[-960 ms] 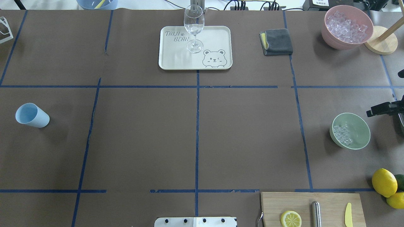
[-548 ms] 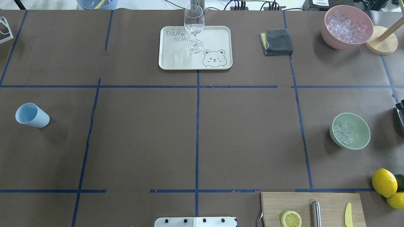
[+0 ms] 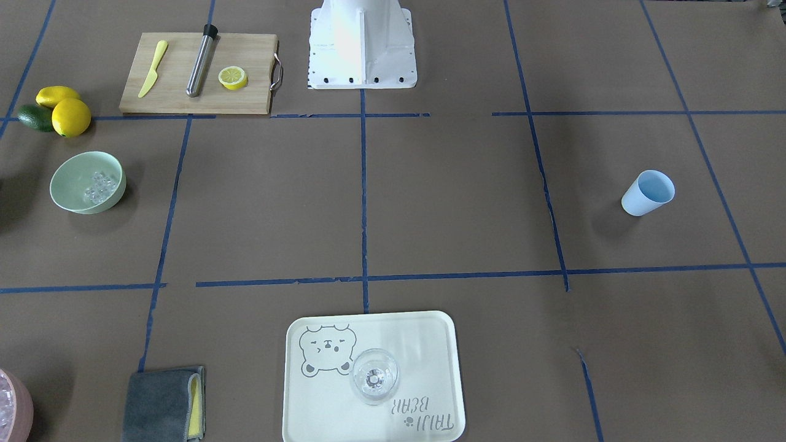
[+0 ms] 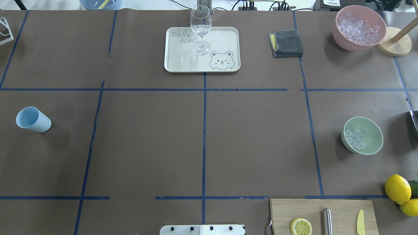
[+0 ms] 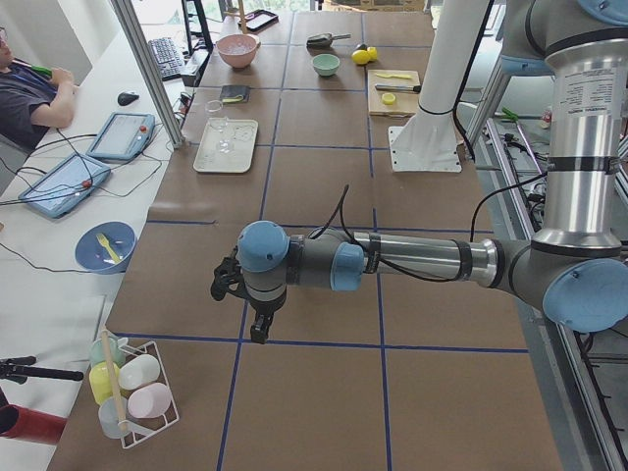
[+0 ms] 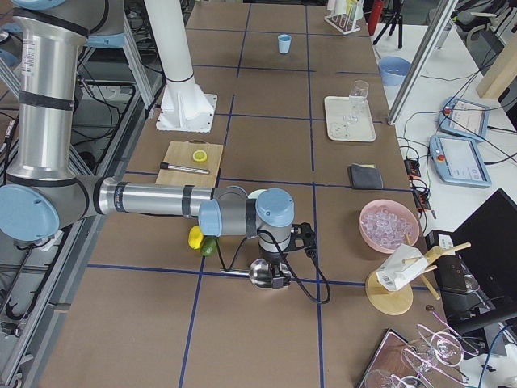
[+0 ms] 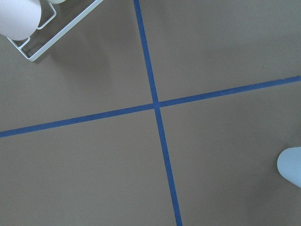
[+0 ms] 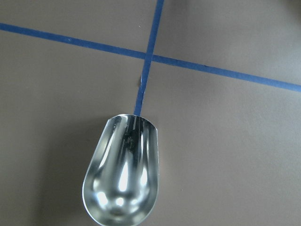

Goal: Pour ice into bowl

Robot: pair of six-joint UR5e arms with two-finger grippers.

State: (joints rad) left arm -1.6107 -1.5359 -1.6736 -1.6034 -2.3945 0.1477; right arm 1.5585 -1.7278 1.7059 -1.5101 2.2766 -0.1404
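Ice (image 4: pixel 355 138) is in the bowl (image 4: pixel 373 133) already. My right gripper (image 6: pixel 279 277) hangs near the bowl's outer side over an empty scoop (image 8: pixel 121 172). My left gripper (image 5: pixel 257 329) is way farther off. Can't tell either gripper's opening.

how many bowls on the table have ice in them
2: the mint-green bowl on the robot's right, near the lemons, and the pink bowl at the far right corner beside the wooden stand. None looks hidden.
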